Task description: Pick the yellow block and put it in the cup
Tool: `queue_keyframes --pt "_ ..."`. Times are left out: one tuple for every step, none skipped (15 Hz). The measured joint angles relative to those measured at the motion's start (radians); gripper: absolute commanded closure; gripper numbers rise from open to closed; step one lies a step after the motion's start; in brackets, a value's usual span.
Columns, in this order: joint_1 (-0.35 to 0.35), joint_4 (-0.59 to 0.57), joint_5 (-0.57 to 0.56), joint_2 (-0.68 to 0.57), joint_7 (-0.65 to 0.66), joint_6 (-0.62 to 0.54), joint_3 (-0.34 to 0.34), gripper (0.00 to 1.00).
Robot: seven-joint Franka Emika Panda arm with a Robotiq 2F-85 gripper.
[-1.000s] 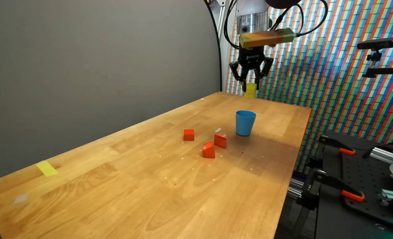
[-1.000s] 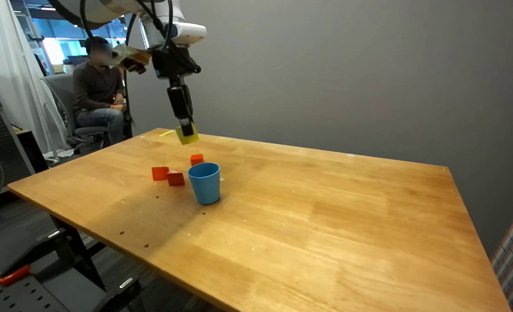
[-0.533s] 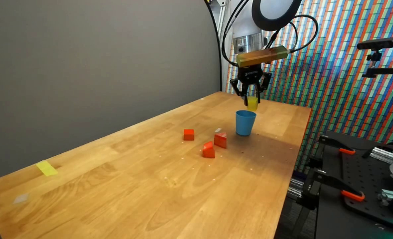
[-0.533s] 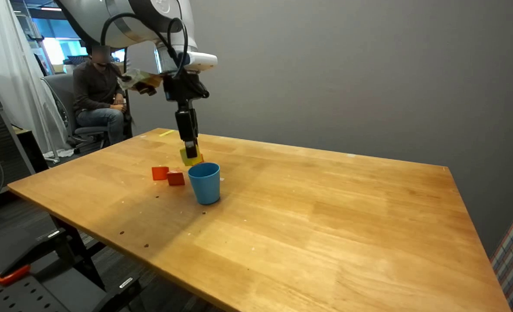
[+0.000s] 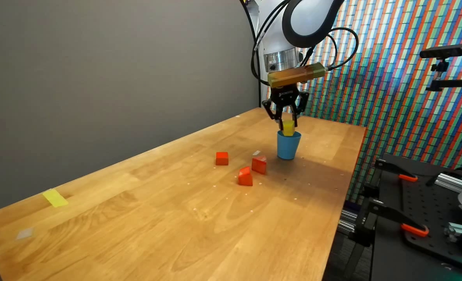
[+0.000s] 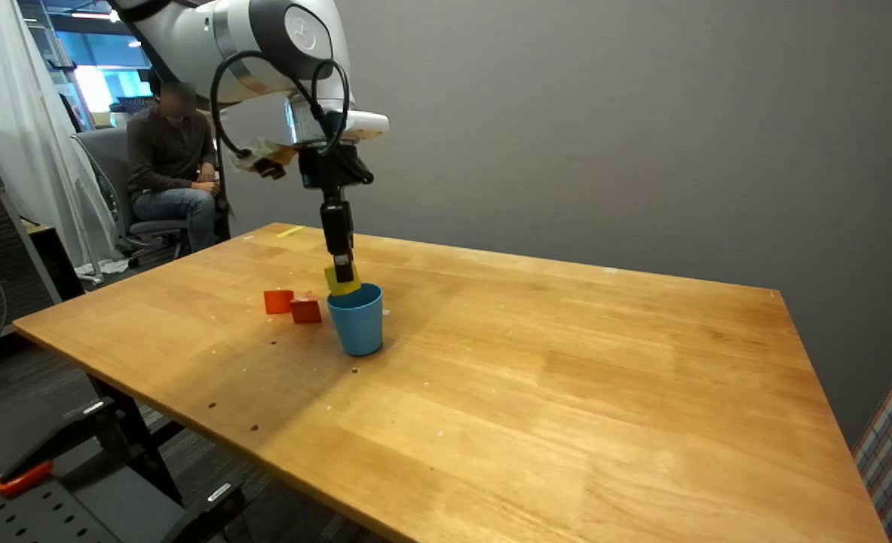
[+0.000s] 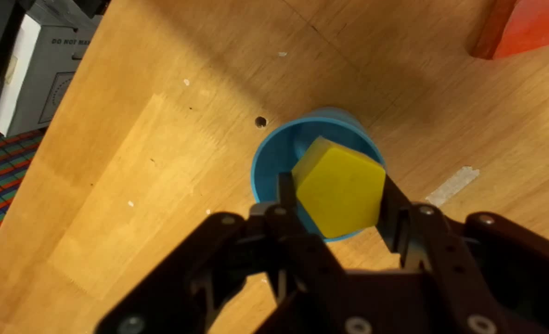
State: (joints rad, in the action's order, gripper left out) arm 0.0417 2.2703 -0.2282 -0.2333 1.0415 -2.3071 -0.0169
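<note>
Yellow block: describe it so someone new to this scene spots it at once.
On the wooden table, find the upright blue cup. At its mouth, the claw grips the yellow block. Its colour sets it apart from the red blocks, its chunky five-sided shape from the yellow strip lying flat.

Panda arm (image 5: 274,35): white; black rim (image 5: 303,40) around pale oval cap (image 5: 309,17). Silver collar (image 5: 283,60) below. Faceted bar (image 5: 296,75), olive and tan. Black cables (image 5: 357,41) looping left and right of collar. Robotiq gripper (image 5: 288,124): black, small white lettering (image 5: 285,93), too tiny to read; in wrist view, round silver screws (image 7: 358,325) on dark linkages (image 7: 302,250).
</note>
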Motion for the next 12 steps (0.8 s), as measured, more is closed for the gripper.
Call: queue_keyframes --pt "0.001 -0.005 0.0 -0.004 0.0 0.0 0.003 0.17" --pt "0.002 -0.009 0.0 -0.005 0.0 0.0 0.005 0.1" --pt "0.002 -0.012 0.0 -0.005 0.0 0.0 0.005 0.01" --pt "0.005 -0.012 0.002 -0.003 -0.005 0.0 0.005 0.0" --pt "0.01 -0.011 0.009 0.003 -0.018 0.0 0.003 0.0" --pt "0.017 -0.009 0.016 0.015 -0.04 0.001 -0.002 0.0" --pt "0.028 -0.006 0.021 0.034 -0.063 0.007 -0.01 0.0" --pt "0.042 -0.001 0.022 0.062 -0.083 0.018 -0.02 0.0" --pt "0.057 0.004 0.022 0.095 -0.099 0.039 -0.032 0.0" --pt "0.072 0.009 0.022 0.132 -0.117 0.067 -0.047 0.0" --pt "0.086 0.014 0.024 0.17 -0.132 0.093 -0.063 0.0" --pt "0.098 0.02 0.028 0.208 -0.15 0.118 -0.081 0.0"
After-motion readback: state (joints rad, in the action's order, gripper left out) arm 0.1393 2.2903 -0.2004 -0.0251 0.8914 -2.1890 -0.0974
